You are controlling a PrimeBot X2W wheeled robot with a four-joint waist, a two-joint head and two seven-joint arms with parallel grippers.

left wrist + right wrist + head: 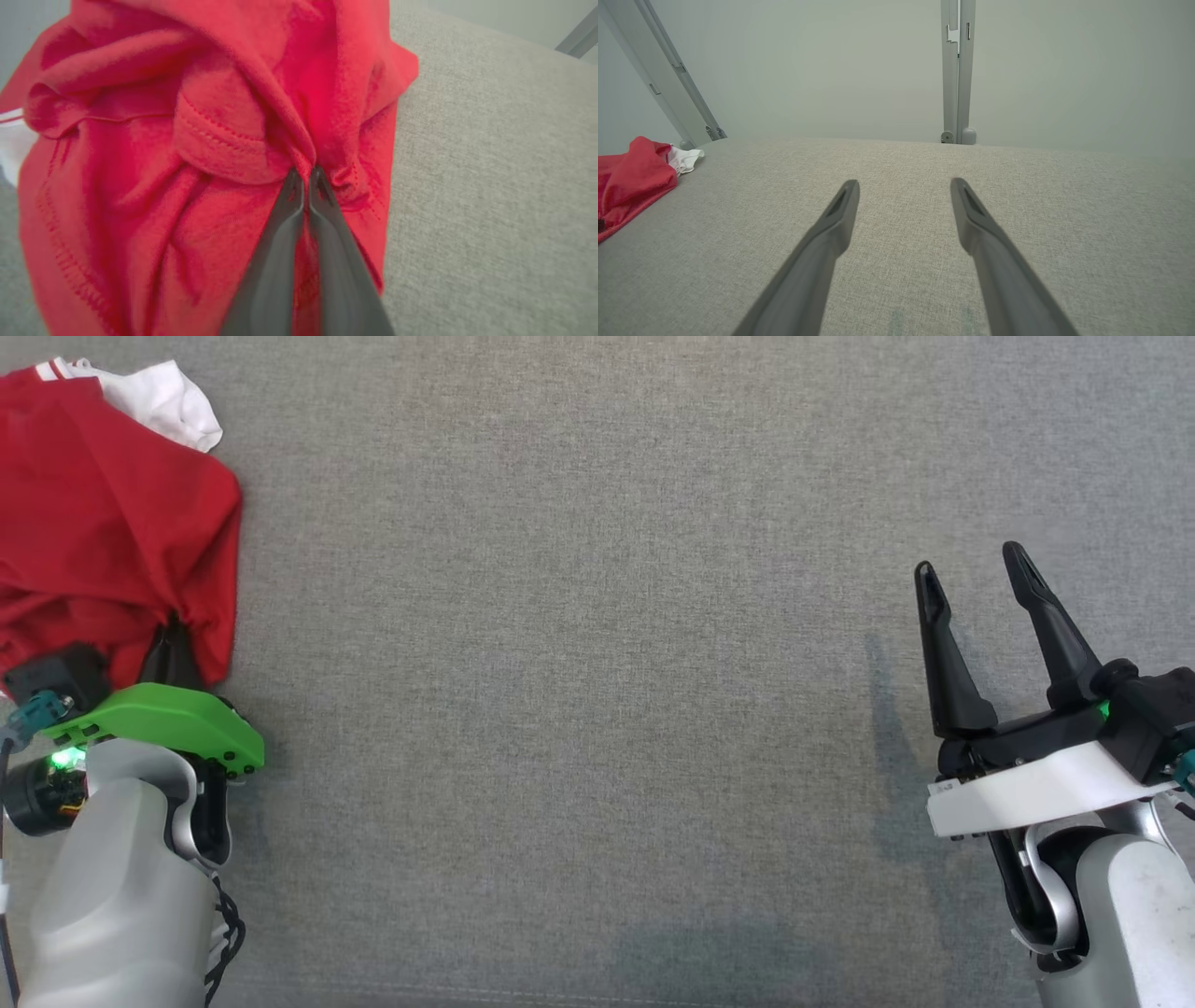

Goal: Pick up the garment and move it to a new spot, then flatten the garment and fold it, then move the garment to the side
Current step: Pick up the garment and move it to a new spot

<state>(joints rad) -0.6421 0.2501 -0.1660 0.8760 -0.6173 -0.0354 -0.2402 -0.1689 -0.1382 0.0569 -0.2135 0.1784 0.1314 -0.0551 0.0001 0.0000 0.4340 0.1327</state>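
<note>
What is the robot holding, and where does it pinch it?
The left gripper pinches a bunched fold of the red garment beside a stitched hem. The right gripper is open, holding nothing.

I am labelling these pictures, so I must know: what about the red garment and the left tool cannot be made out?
The garment: head view, cut off by the left edge; full shape unknown.
The left tool: head view, fingers mostly hidden by the green cover and folds.
The white cloth: head view, sleeve or separate piece, cannot tell.
</note>
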